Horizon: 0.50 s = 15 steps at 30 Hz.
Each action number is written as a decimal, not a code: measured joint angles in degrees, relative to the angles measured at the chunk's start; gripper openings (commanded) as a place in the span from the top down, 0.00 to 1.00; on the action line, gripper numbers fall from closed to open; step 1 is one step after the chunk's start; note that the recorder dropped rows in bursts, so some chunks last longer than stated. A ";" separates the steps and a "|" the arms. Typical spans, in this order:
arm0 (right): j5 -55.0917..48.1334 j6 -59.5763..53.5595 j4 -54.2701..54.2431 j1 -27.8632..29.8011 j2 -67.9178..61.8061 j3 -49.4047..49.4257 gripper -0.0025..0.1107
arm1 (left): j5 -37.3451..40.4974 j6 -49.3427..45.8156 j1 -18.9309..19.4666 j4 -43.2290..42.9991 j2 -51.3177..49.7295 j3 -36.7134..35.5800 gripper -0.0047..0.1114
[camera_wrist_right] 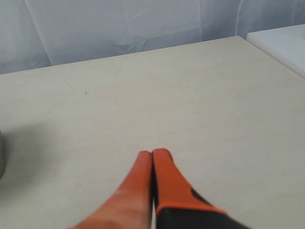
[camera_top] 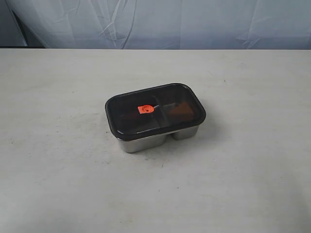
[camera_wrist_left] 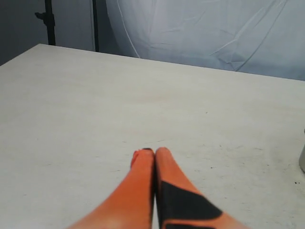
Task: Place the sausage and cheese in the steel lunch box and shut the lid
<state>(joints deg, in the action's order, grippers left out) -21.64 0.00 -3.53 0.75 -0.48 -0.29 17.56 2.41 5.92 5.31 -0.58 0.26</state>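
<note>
Lid (camera_top: pixel 155 108) sits flush on steel lunch box (camera_top: pixel 141 143), contents only dim shapes beneath. Left pincer (camera_wrist_left: pixel 149 151) and right pincer (camera_wrist_right: pixel 151 152) are both pressed together, empty, flanking the box and apart from it. Neither looks nearer; the box's long axis runs roughly from one to the other.

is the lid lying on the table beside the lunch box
No, the lid sits flat on top of the steel lunch box, covering its opening in the exterior view.

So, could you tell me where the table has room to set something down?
Bare table on every side of the closed steel lunch box: left, right, in front, and behind toward the curtain. Only the centre is occupied.
</note>
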 measured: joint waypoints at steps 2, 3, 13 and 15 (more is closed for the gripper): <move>0.00 0.00 0.00 0.00 0.00 0.00 0.99 | -0.14 -0.74 0.00 0.63 0.24 0.00 0.96; 0.00 0.00 0.00 0.00 0.00 0.00 0.99 | -0.13 -1.00 0.00 0.75 0.24 0.00 0.96; 0.00 0.00 0.00 0.00 0.00 0.00 0.99 | -4.36 -1.18 0.00 0.00 0.24 -0.03 0.96; 0.00 0.00 0.00 0.00 0.00 0.00 0.99 | -5.34 -1.18 0.00 -1.52 0.24 -0.03 0.96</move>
<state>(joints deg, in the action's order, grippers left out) -21.64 0.00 -3.53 0.75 -0.48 -0.29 12.22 1.23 5.92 3.79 -0.34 0.22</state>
